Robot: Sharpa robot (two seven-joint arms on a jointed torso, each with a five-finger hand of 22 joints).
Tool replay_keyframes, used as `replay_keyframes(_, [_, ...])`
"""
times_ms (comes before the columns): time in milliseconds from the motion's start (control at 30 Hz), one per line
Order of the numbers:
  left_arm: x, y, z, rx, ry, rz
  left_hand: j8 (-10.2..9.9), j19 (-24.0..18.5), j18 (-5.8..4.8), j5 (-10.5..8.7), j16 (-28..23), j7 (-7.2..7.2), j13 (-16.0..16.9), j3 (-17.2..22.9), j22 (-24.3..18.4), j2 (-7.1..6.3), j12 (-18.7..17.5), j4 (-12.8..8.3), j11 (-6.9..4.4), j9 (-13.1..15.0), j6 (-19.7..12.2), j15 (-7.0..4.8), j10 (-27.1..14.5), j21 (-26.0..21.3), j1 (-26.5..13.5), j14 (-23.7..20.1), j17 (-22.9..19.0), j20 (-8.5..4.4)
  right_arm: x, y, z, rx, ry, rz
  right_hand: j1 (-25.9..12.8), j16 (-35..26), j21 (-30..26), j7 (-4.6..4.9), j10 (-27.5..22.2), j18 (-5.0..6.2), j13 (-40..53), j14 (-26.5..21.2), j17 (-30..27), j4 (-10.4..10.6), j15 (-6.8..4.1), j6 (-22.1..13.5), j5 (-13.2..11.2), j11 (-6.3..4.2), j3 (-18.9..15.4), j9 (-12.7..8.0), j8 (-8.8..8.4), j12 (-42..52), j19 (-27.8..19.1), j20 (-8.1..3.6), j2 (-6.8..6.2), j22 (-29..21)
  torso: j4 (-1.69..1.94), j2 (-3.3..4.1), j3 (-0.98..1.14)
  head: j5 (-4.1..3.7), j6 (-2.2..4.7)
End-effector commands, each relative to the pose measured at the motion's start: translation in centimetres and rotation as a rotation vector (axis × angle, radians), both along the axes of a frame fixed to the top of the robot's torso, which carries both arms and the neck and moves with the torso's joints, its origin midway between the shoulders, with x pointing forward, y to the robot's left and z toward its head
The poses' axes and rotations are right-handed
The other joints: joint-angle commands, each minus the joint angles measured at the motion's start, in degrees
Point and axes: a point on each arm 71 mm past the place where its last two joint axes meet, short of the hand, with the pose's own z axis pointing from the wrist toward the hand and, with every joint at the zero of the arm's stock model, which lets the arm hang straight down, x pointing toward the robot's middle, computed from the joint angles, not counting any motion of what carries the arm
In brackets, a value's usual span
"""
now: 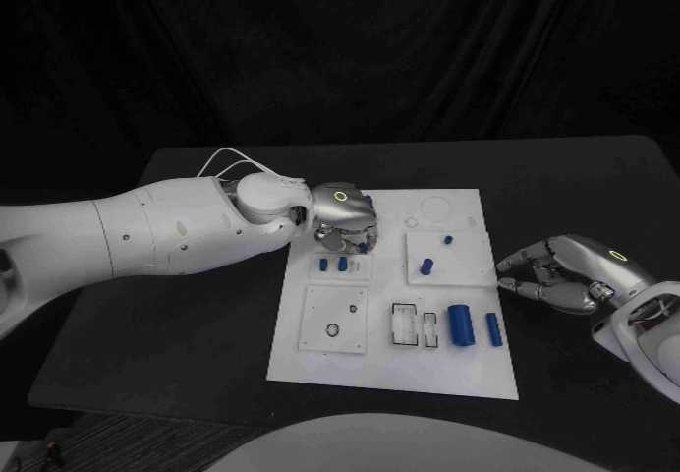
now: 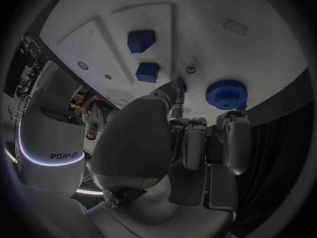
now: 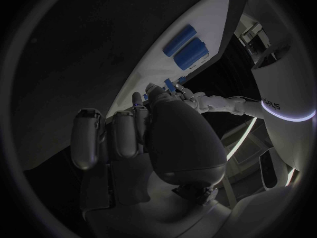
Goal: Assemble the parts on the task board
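Observation:
The white task board (image 1: 404,366) lies mid-table. My left hand (image 1: 345,218) hovers over its far left corner with most fingers curled; one fingertip (image 2: 175,92) reaches down toward the board and pinches a small blue part (image 2: 182,86) beside a small hole (image 2: 190,69). A blue gear (image 2: 226,93) sits next to that fingertip, and two blue blocks (image 2: 141,40) lie further on. My right hand (image 1: 560,275) hovers over the black table just right of the board, fingers curled in and holding nothing. A thick blue cylinder (image 1: 461,325) and a thin one (image 1: 493,329) lie near the board's front right.
Small blue pieces (image 1: 334,264) lie just in front of the left hand, and two more (image 1: 428,265) stand in a square recess mid-board. A square plate (image 1: 336,320) and slotted recesses (image 1: 407,325) occupy the board's front. Bare black table (image 1: 185,324) surrounds the board.

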Motion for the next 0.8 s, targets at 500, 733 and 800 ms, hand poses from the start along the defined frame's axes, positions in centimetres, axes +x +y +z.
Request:
replay_keyframes(500, [-0.3,1.9,1.1,-0.241,-0.037,0.054,0.57,1.95,-1.19,0.12,0.15,-0.48,15.08,-0.05,13.23,0.80,0.57,-0.87,0.11,0.93,2.25,0.11,5.96,1.95,-1.33,5.95,15.10,-0.20,0.0,-0.1,0.0,-0.005,0.005,-0.003,0.40,0.05,0.05,0.02,0.03,0.08,-23.84,2.09,-0.17,0.02,-0.36,0.64,-0.48,-0.10,-0.23,0.09,0.23,-0.31,2.04,0.06,0.10,12.02,0.03,-0.07,-0.06,0.53,0.19])
replay_keyframes(733, [0.8,4.6,2.0,-0.566,0.243,0.276,-0.32,2.95,-1.50,1.53,0.15,0.52,15.08,-0.56,13.63,0.71,0.57,-0.71,0.76,0.68,1.64,0.13,5.96,3.10,-1.72,5.95,15.10,-0.30,0.0,-0.1,0.0,-0.008,0.008,-0.005,0.43,-0.05,-0.10,0.01,-0.02,0.12,-24.04,2.05,-0.38,0.03,-0.35,0.67,-0.54,-0.10,-0.23,0.10,0.24,-0.52,1.98,0.06,0.12,11.98,0.04,-0.07,-0.03,0.50,0.33])
replay_keyframes(800, [1.1,5.6,2.1,-0.664,0.342,0.340,-0.31,2.97,-1.51,1.96,0.15,0.57,15.08,-0.70,13.63,0.81,0.57,-0.70,0.73,0.71,1.80,0.26,5.96,3.13,-1.73,5.95,15.10,-0.26,0.0,-0.1,-0.1,-0.008,0.008,-0.007,0.43,-0.05,-0.10,0.01,-0.02,0.12,-24.04,2.05,-0.38,0.03,-0.35,0.67,-0.54,-0.10,-0.23,0.10,0.24,-0.52,1.98,0.06,0.12,11.98,0.03,-0.05,-0.02,0.53,0.30])
